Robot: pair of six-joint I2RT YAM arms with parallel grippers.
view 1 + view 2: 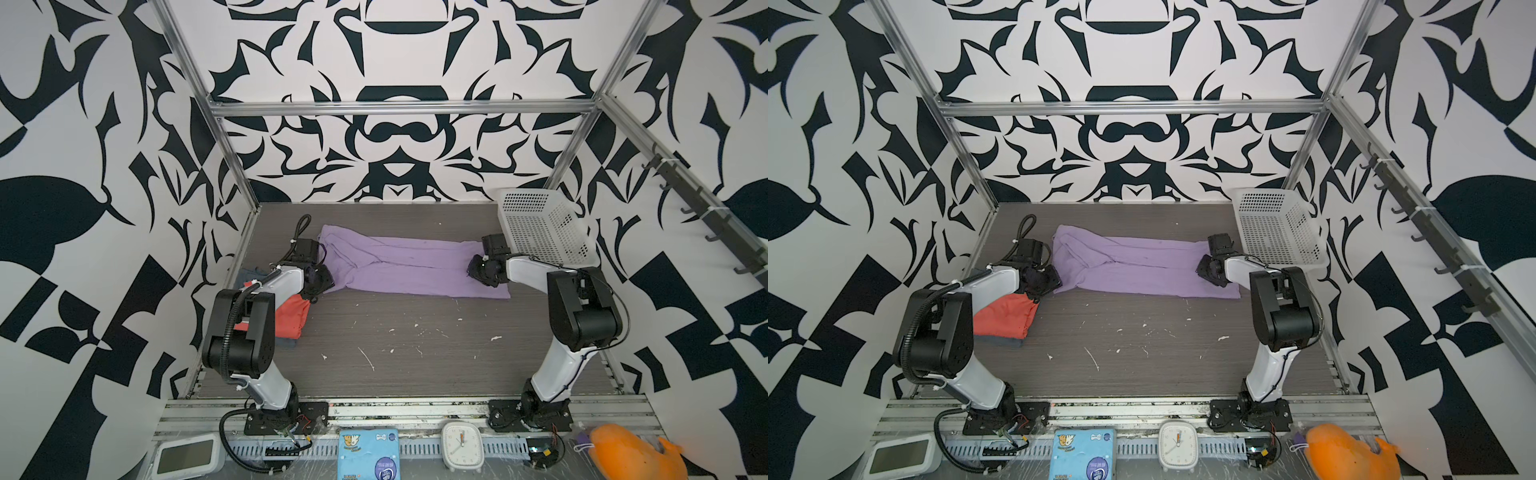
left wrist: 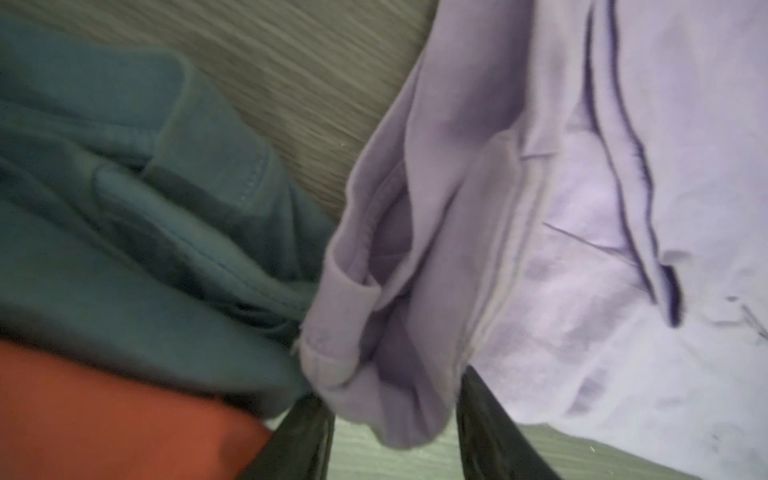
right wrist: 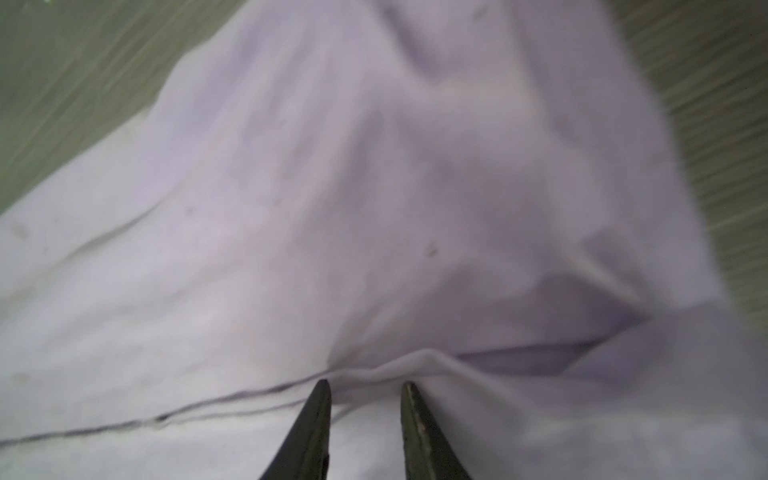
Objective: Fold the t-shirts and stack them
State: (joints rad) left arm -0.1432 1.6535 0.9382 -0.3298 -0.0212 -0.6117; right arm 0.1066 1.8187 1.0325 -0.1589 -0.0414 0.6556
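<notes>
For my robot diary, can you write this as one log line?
lavender t-shirt: folded lengthwise | left end effector: cloth between jaws | right end effector: part open at cloth | coral t-shirt: on grey-blue t-shirt

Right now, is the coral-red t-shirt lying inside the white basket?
No, the coral-red t-shirt lies on the grey-blue t-shirt at the left of the table, well apart from the white basket.

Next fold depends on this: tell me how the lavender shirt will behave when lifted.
Likely floppy and would sag: the lavender shirt lies long, in soft wrinkles. Probably thin and light: it bunches up inside the left gripper.
</notes>
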